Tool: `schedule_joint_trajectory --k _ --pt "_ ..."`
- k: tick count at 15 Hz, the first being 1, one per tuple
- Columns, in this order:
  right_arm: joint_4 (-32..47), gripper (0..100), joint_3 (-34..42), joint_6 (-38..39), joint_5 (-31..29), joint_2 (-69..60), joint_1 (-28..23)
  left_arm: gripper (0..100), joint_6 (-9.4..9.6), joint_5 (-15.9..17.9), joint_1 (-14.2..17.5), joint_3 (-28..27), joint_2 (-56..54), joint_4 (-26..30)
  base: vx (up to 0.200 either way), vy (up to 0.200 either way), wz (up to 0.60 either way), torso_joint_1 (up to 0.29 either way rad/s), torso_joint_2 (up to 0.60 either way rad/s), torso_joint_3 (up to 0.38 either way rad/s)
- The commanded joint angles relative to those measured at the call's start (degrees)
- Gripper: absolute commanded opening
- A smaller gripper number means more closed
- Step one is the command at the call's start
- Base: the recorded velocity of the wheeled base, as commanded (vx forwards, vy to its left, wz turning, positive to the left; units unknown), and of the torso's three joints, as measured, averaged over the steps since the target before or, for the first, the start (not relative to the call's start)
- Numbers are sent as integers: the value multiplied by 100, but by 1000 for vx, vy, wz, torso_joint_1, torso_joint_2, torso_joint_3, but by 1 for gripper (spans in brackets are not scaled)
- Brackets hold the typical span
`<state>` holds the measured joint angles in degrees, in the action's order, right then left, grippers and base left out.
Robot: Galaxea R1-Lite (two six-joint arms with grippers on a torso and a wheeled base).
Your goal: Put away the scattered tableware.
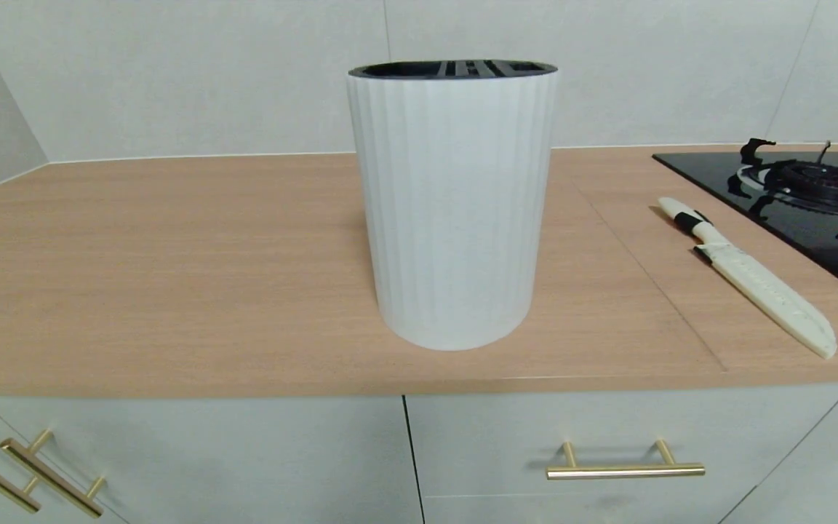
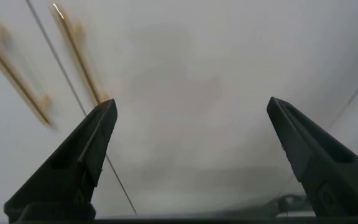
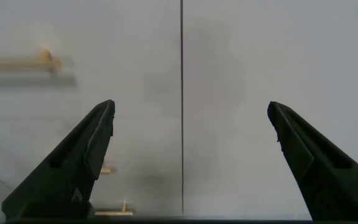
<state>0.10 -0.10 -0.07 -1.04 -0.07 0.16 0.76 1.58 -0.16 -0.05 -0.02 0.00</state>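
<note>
Our left gripper [image 2: 191,102] is spread wide, its two dark fingers far apart with nothing between them and touching nothing. It faces pale cabinet fronts [image 2: 216,74] with slim brass handles [image 2: 79,59]. Our right gripper [image 3: 190,104] is just as wide and holds nothing. It faces cabinet doors [image 3: 260,62] split by a thin dark seam [image 3: 181,93], with a brass handle [image 3: 17,62] off to one side.

From the head camera we see a tall white ribbed holder [image 1: 452,211] standing upright on the wooden countertop [image 1: 172,276], close to its front edge. Its top is a black slotted insert [image 1: 452,69]. We cannot tell what lies inside the slots, since we only see the rim edge-on.

The knife [image 1: 750,275] lies flat on the countertop well to the right of the holder. Its pale blade points toward the front edge, and its white handle with a black band points toward the back wall. It lies just beside the black glass hob [image 1: 790,225] without touching it, and a dark burner grate [image 1: 815,178] sits on the hob behind it. The bare wood between holder and knife carries a thin seam line. Below the countertop are grey drawer fronts, one with a brass bar handle [image 1: 624,469].
</note>
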Motion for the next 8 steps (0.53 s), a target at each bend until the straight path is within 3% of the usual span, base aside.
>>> schedule_joint_trajectory --k 1,8 --pt "-1 100 1 -1 -2 7 2 100 4 0 -2 5 2 0 0 0 0 163 -496 -295" --pt "-1 100 1 -10 -2 7 2 100 4 0 -2 5 2 0 0 0 0 189 -470 -284"
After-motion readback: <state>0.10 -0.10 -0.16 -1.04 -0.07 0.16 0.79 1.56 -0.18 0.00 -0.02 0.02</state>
